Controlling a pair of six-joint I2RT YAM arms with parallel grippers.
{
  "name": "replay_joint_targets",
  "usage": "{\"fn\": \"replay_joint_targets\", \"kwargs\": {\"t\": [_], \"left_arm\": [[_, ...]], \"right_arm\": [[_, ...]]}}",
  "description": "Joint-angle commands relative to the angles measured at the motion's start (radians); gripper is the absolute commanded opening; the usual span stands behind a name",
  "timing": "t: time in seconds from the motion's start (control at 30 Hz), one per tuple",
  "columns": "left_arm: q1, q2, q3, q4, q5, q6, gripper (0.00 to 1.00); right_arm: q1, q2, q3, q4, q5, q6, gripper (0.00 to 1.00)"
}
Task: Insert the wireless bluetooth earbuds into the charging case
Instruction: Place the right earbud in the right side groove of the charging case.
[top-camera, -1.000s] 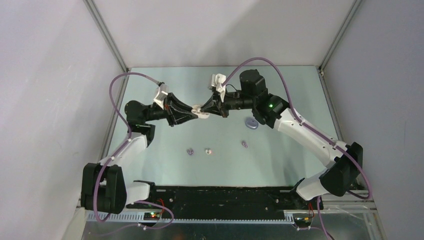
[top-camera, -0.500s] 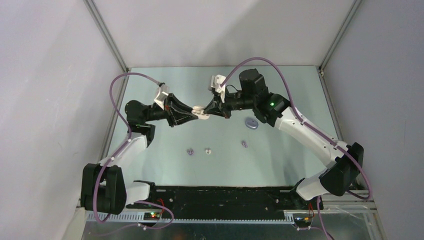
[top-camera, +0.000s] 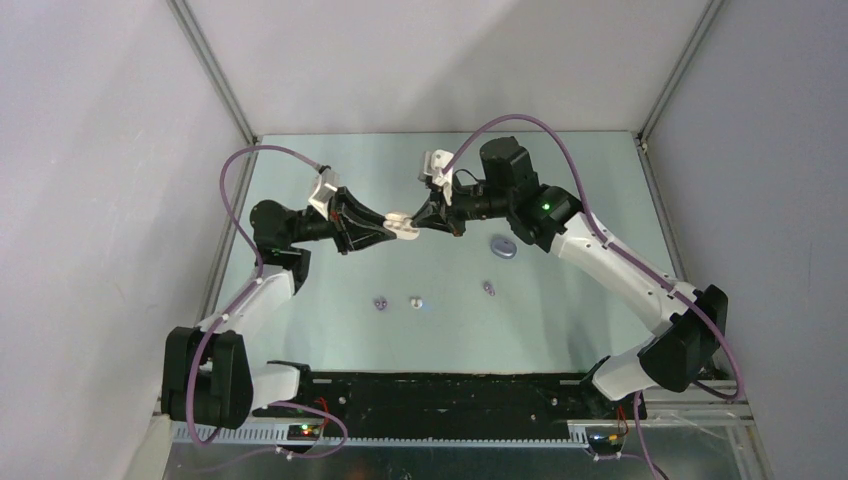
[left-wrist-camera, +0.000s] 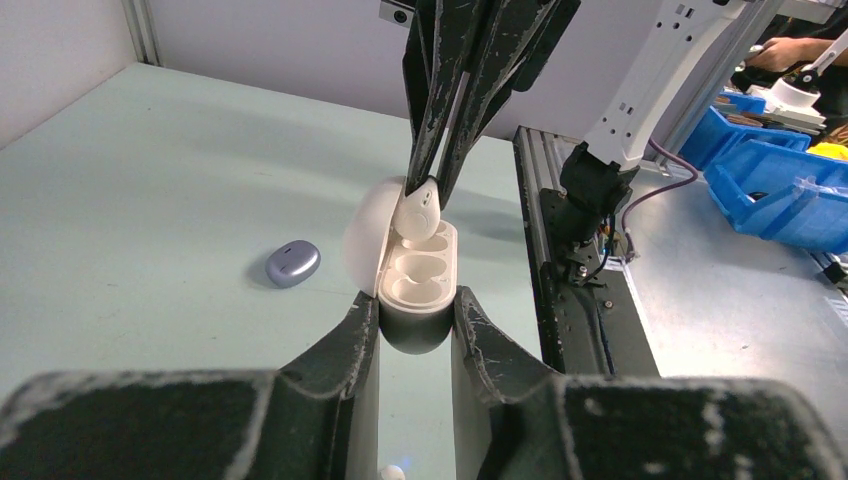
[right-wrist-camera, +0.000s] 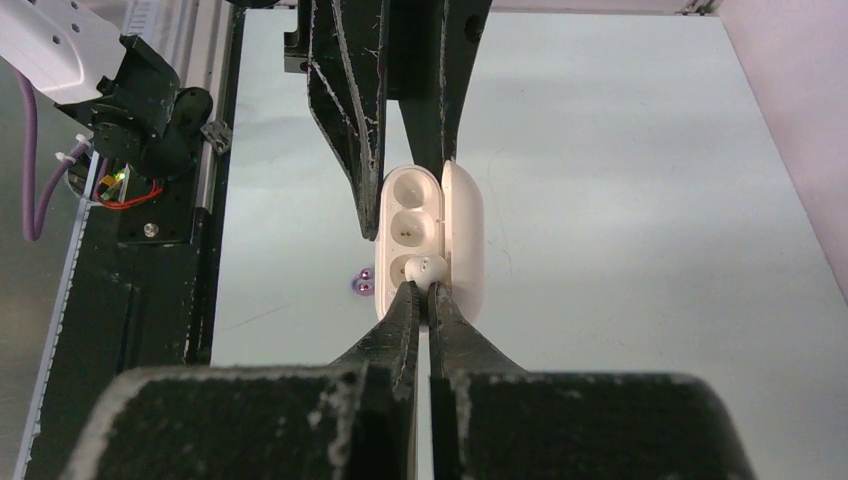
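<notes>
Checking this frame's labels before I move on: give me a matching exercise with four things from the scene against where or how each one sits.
Things:
1. white charging case
2. white earbud
3. purple case
4. purple earbud

States:
A. lying loose on the table
B. pinched in the right gripper at a socket of the open case
C. closed, resting on the table
D. held open in the left gripper

Pairs: 1-D, 2-B, 3-C, 4-A
</notes>
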Motion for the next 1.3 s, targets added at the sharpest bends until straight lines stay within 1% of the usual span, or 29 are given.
{"fn": "replay_joint_targets", "kwargs": {"t": [0.0,0.33,0.9,0.93,0.97,1.0,1.03,1.13,1.27], "left_arm": [[-0.003,-0.022,0.008,0.021,-0.001,0.023,0.0],[-0.003,-0.012,0.015,0.018,-0.015,0.011,0.0],[-0.001,-0.02,0.006,0.019,-0.012,0.021,0.0],[-0.002,-0.02,0.005,0.018,-0.012,0.022,0.0],[-0.001,-0.02,0.005,0.018,-0.011,0.023,0.0],[-0.001,-0.021,0.003,0.018,-0.012,0.023,0.0],[-0.001,-0.021,0.002,0.017,-0.012,0.023,0.0],[-0.001,-0.021,0.001,0.004,-0.016,0.034,0.0],[0.001,-0.023,0.0,-0.035,-0.018,0.057,0.0]], "right_arm": [[-0.006,-0.003,0.035,-0.014,-0.004,-0.024,0.0],[0.014,0.003,0.036,-0.02,-0.052,-0.029,0.0],[0.021,0.031,0.038,-0.023,-0.001,-0.021,0.0],[0.022,0.029,0.035,-0.021,0.002,-0.019,0.01],[0.021,0.028,0.035,-0.019,0.003,-0.017,0.08],[0.022,0.022,0.038,-0.014,0.004,-0.011,0.11],[0.021,0.019,0.042,-0.01,0.003,-0.008,0.16],[0.023,-0.003,0.082,-0.014,-0.013,0.013,0.26],[0.023,-0.028,0.135,-0.065,-0.071,0.029,0.29]]}}
